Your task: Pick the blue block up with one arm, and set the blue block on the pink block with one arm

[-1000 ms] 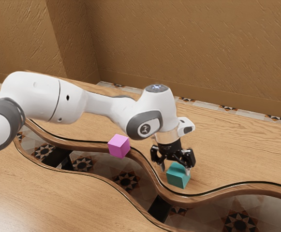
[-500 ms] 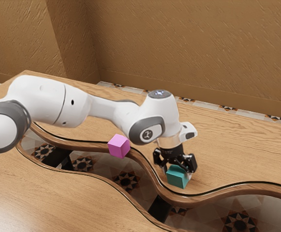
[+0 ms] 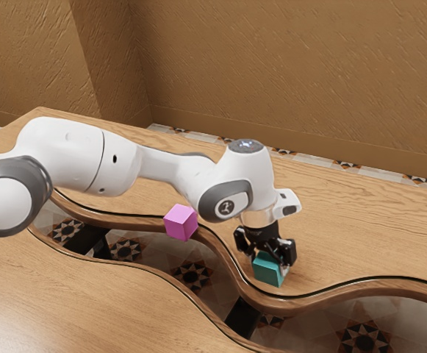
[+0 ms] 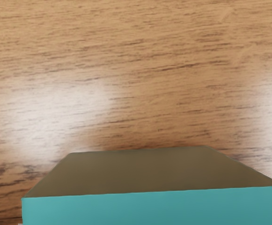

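Grasping step: tool (image 3: 267, 255) straddles the blue block (image 3: 270, 273) on the tabletop (image 3: 360, 228).
Fingers apart; next it should clamp, lift, and carry to the pink block (image 3: 181, 221).

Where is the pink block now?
The pink block sits on the table, at its wavy edge, to the exterior view's left of the blue block.

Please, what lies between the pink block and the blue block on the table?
No other object. In the exterior view, only bare wooden table, along its curved edge, separates the pink block from the blue block.
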Action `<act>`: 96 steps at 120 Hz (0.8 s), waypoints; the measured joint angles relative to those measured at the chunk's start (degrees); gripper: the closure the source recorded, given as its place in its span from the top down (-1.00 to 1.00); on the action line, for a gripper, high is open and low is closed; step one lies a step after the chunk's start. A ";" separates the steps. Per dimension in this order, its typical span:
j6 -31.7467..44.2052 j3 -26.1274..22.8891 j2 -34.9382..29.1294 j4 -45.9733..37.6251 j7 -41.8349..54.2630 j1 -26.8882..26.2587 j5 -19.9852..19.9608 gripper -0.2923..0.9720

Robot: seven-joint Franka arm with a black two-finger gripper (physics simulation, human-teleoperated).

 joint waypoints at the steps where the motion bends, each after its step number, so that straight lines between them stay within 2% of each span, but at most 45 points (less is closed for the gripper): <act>1: -0.02 0.00 0.00 0.00 0.04 -0.02 0.00 0.26; 19: -0.27 0.01 -0.17 0.03 0.60 -0.24 0.00 0.08; 38: -2.49 0.04 -2.43 -0.18 0.70 -0.29 0.21 0.03; 44: -3.85 0.44 -5.19 -1.43 0.59 -0.07 0.22 0.02; 52: -5.36 2.48 -12.94 -6.96 0.46 0.25 0.08 0.03; 60: -6.45 3.21 -22.08 -14.80 0.49 3.77 -0.37 0.03; 67: -7.14 3.41 -26.17 -18.54 0.80 7.64 -0.71 0.05; 83: -8.00 3.51 -28.09 -20.56 2.11 15.23 -1.56 0.06; 96: -8.26 3.54 -28.03 -20.25 3.59 18.34 -2.43 0.06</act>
